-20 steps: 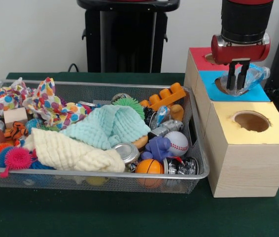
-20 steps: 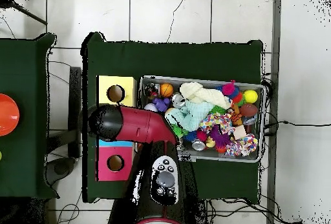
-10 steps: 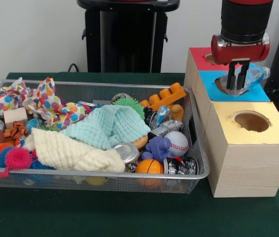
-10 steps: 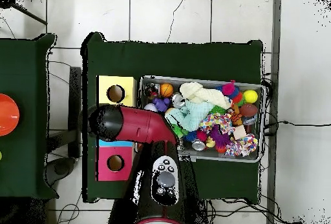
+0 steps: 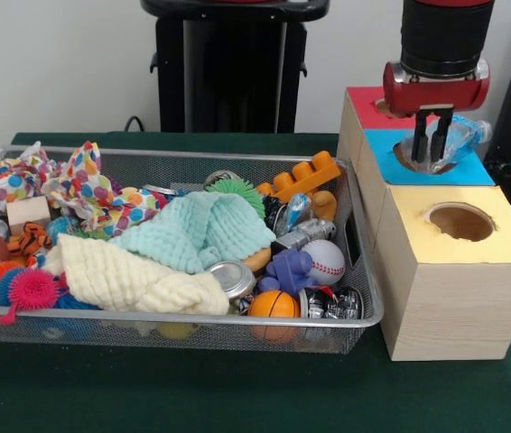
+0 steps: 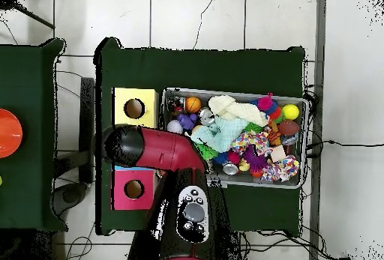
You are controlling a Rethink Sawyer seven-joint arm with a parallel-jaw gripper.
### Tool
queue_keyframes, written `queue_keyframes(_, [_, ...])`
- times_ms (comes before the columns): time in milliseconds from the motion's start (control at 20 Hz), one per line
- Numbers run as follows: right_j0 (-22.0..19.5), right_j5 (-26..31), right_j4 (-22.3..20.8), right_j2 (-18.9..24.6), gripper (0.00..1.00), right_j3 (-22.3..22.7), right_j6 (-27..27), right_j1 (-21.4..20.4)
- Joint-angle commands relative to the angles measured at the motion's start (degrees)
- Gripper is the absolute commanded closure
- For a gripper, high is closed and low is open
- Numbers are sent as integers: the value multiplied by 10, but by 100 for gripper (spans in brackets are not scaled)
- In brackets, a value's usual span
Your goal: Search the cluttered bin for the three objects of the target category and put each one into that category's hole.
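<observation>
A clear crumpled plastic bottle hangs tilted over the hole in the blue box top, its lower end at the hole's rim. My gripper stands straight above that hole, shut on the bottle's middle. The blue box sits between the red box and the yellow box. In the overhead view my arm covers the blue box and hides the gripper; the yellow box and red box show on either side.
The wire mesh bin left of the boxes holds a mint cloth, a cream cloth, a silver can, a baseball, a small basketball and several toys. A black stand rises behind.
My gripper has shifted a little left with the bottle still in it. The bin's contents have not moved.
</observation>
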Motion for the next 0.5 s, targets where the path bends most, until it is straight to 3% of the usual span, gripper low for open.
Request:
queue_keyframes(50, [-25, -53, 2, 17, 100, 100, 118, 33])
queue_keyframes(500, [-29, -55, 1, 16, 100, 108, 110, 31])
